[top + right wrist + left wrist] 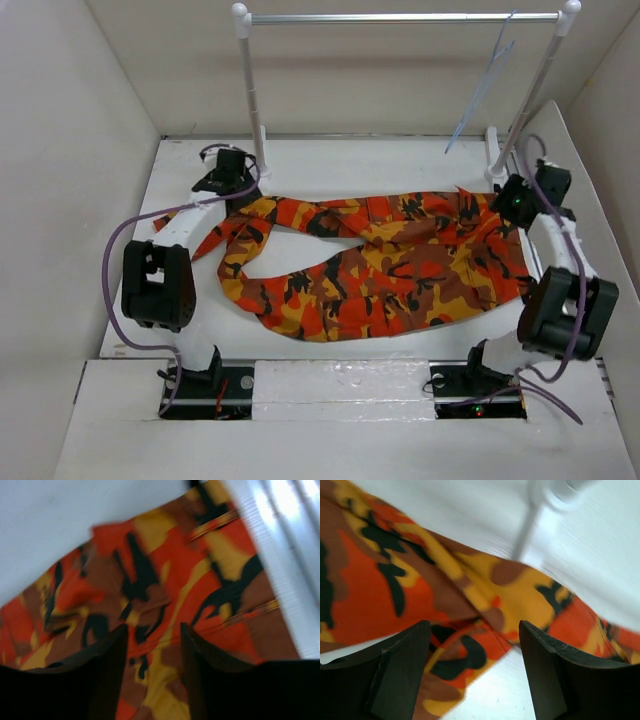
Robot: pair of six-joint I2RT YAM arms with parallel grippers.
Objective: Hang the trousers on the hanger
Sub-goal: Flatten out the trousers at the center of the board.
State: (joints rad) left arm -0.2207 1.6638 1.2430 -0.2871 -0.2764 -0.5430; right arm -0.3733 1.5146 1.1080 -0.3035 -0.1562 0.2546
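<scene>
Broadly, across the middle of the desk [330, 160]: the trousers [400, 265], flat, long axis from left edge to right edge, waist toward the right, both legs curving off left. Over the far edge, a white-posted rack [400, 17]. By the leg ends near the far-left corner, the left gripper [228, 178], fingers spread wide above cloth, pinching nothing. At the waistband near the far-right corner, the right gripper [520, 200], fingers narrowly parted, likewise empty. Smallest, the hanger [485, 85], dangling from the rack's right end, hook up, steeply slanted, likely nearer the right arm.

The hanger [476, 95] shows faintly, its hook seemingly over the crossbar [400, 17].
</scene>
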